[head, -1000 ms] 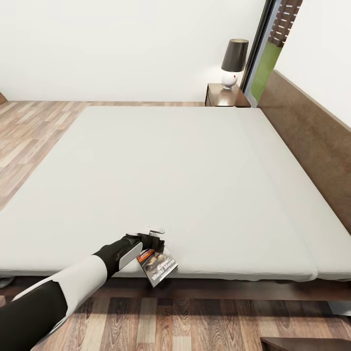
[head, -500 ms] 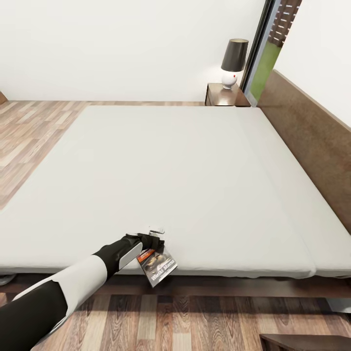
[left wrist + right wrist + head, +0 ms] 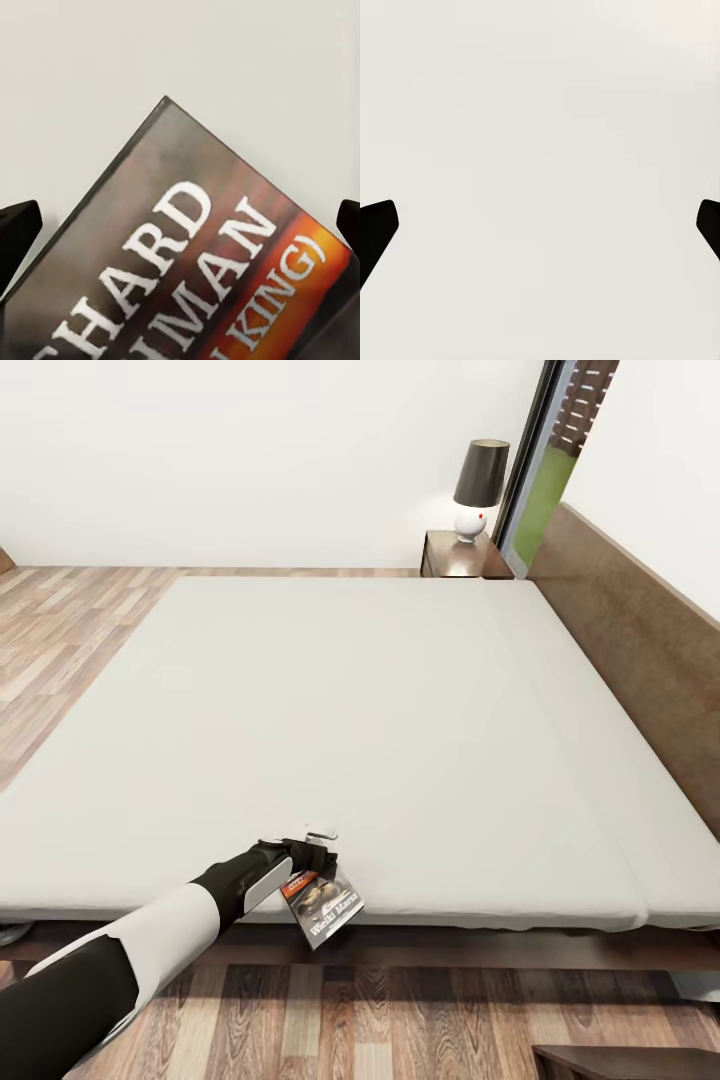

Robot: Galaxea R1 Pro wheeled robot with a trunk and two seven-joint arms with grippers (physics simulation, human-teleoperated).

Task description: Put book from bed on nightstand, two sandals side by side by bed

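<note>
My left claw [image 3: 318,866] pinches the thin dark paperback book [image 3: 324,903] clear of the pale grey mattress's [image 3: 400,700] edge, ready for carrying to the dark brown nightstand [image 3: 462,556].

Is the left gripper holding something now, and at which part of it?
Yes. The left gripper holds the book by its upper edge, the end nearest the mattress of the bed; the rest hangs over the bed's near edge.

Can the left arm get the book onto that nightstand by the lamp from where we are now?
Probably not: the nightstand stands past the far side of the bed, while the left gripper with the book is at its near edge.
</note>
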